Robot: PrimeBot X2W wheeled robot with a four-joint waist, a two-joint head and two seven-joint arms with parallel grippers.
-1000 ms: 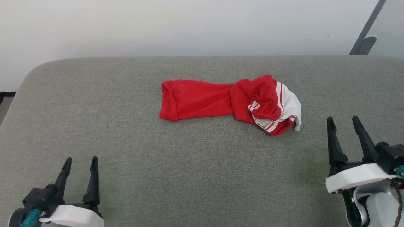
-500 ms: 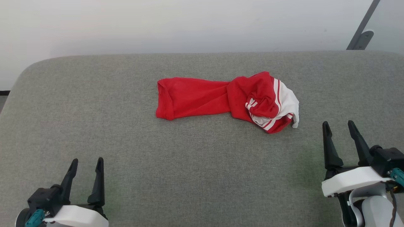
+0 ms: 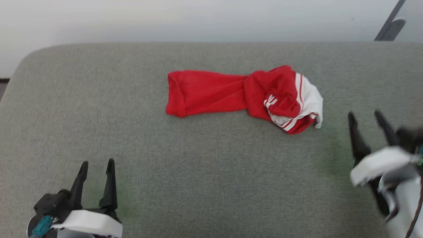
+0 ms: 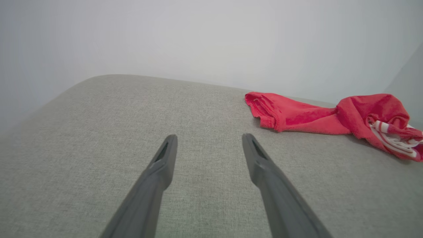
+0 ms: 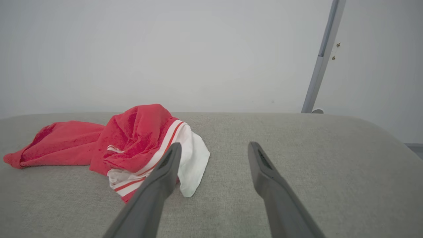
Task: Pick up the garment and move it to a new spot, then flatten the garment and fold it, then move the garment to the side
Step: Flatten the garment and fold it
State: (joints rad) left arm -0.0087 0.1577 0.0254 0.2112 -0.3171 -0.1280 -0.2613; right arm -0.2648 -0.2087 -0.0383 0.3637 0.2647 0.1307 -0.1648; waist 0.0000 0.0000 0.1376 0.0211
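Head view has slid a bit since a second ago, so the camera moved, not the shirt [image 3: 244, 96]. The shirt lies in the same crumpled shape, in the far middle of the table [image 3: 198, 165]. The left hand [image 3: 97, 162] has crept a little toward it but is far off, near the front edge. The right hand [image 3: 364, 113] looks blurry, so I think it is moving. It sits near the shirt's white end, not touching. Both hands are wide open and hold nothing. So I think the job is only starting, and nobody has picked the shirt up yet.

The shirt is soft and floppy. Its left half is a long, flat red roll. Its right half is a bumpy lump with a white sleeve and thin red and white stripes. The table has a rough grey cloth top with round corners. The fingers are dark, hard, long and pointy.
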